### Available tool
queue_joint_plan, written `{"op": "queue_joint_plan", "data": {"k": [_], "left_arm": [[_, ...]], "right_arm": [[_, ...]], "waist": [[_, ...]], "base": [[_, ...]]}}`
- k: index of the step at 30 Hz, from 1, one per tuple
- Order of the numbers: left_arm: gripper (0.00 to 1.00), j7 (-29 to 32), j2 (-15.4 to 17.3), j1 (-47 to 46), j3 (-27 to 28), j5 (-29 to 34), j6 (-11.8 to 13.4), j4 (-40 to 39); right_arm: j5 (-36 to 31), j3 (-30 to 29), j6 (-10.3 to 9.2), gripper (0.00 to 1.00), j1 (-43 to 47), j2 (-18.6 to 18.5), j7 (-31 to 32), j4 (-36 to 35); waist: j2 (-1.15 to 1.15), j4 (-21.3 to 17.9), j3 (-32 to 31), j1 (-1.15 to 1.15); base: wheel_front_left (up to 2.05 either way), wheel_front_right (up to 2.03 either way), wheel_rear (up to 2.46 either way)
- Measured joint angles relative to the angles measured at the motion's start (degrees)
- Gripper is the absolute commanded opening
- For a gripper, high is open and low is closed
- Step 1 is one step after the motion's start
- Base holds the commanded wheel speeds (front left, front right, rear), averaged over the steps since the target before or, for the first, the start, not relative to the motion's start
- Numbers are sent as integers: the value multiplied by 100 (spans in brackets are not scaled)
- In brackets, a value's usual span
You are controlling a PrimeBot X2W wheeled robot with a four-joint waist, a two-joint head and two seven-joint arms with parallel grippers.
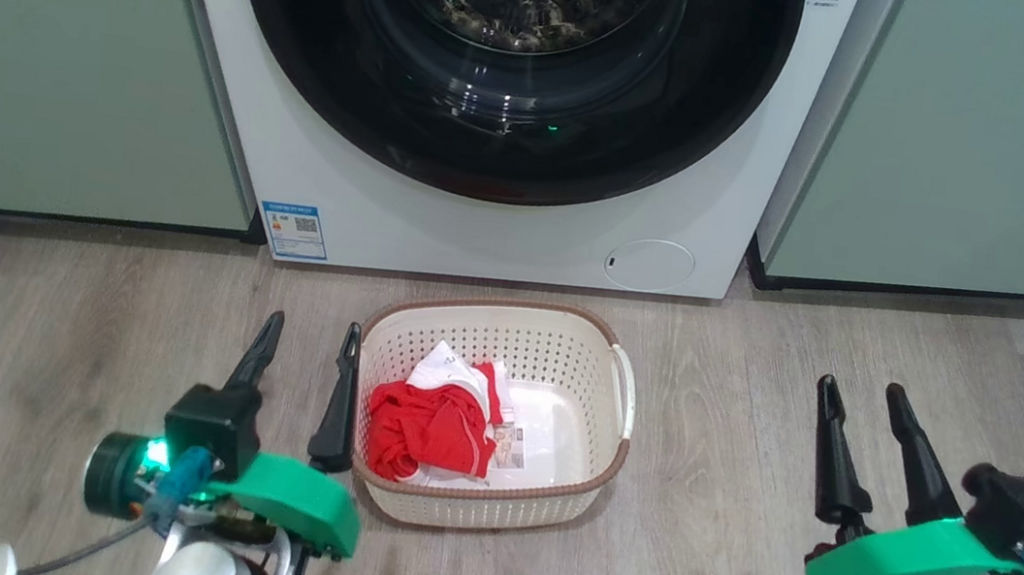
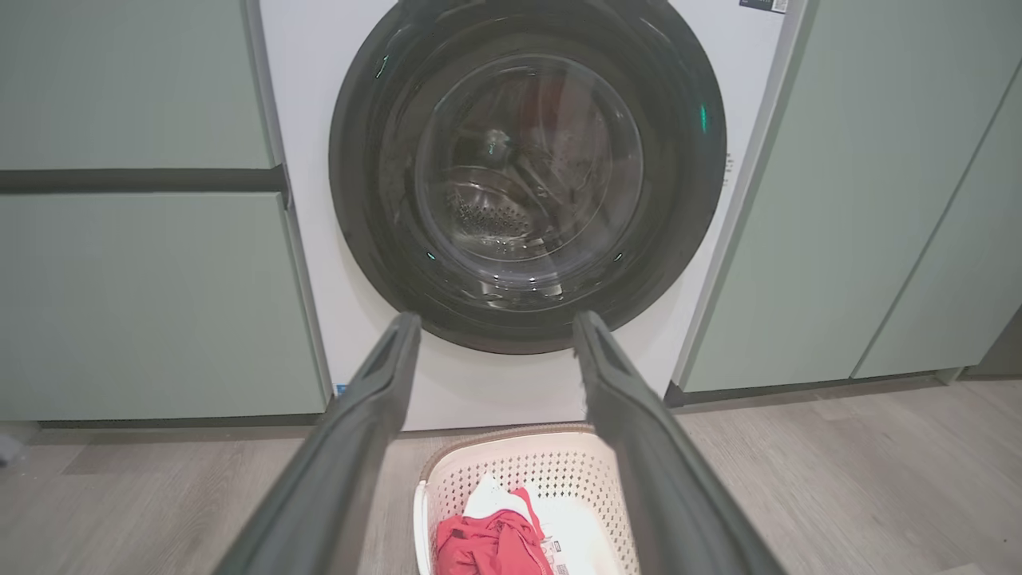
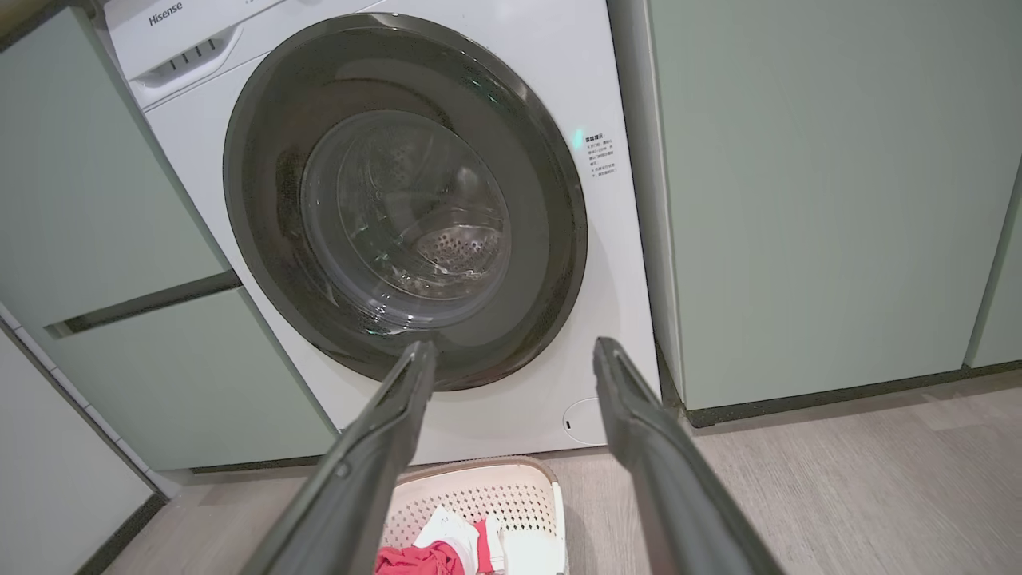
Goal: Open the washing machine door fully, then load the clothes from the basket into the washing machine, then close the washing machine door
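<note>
Left pincer (image 1: 314, 327): released, jaws spread, nothing held. We find it raised well above the floor (image 1: 715, 547) and the basket (image 1: 514, 346), pointing level toward the machine.

Right pincer (image 1: 861, 387): likewise released and empty, well apart to the basket's right.

Washing machine door (image 1: 510, 63): shut flush on the washing machine (image 1: 479, 235), at the far side. We judge the first step, opening it, not yet begun. The next move calls for raising one pincer to the black rim and pulling. We cannot tell which side bears the catch.

Clothes (image 1: 432, 424): red and white bundle in the basket's left half, near us.

Basket: on the floor, close before the machine and below the door. We judge it may crowd the approach.

Around: green cabinets (image 1: 59, 76) on either side; round flap (image 1: 650, 264) and blue sticker (image 1: 293, 230) low on the machine's front.
</note>
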Motion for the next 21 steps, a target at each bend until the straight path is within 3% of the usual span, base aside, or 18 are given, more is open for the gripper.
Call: {"op": "queue_joint_plan", "data": {"k": [9,16,21], "left_arm": [[100,-162,-46,2,0,369,-20,188],[100,-260,-93,109,96,554,-200,572],[100,-260,-108,107,224,598,-311,645]], "right_arm": [[-541,-15,0,100,-13,0,-114,156],[-948,-44,0,100,-99,-3,-259,266],[-887,-42,0,100,-126,-3,-283,349]], "waist": [[0,-9,-21,0],[0,-28,-52,0],[0,-24,-54,0]], "base": [[0,0,0],[0,0,0],[0,0,0]]}}
